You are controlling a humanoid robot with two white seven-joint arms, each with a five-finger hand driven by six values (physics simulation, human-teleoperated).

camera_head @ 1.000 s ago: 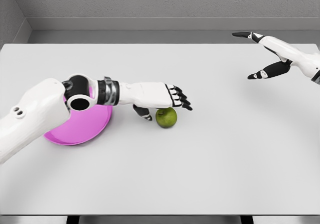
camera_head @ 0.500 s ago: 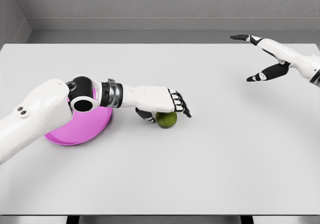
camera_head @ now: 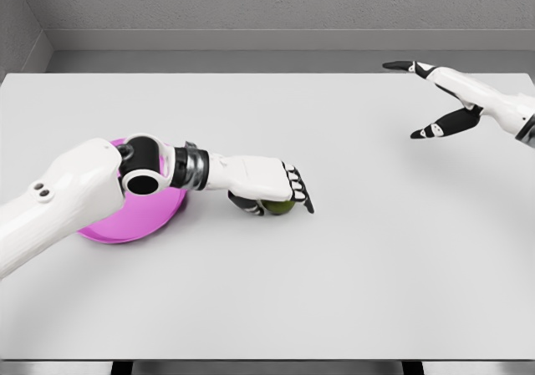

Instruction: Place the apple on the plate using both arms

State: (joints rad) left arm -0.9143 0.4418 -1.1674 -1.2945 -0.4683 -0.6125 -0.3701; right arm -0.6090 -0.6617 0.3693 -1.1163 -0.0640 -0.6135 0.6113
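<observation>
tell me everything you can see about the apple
The apple is green, dull-skinned and mostly hidden: only a small part of it shows under the left hand, whose palm covers its top while the dark thumb and fingers wrap its sides. It sits on the white table, just right of the pink plate, not on it. Whether it is lifted cannot be told.

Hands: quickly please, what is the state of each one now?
Left hand: lowered over the green apple, fingers around it; grasp looks closed.
Right hand: open, holding nothing, far right above the table.
</observation>
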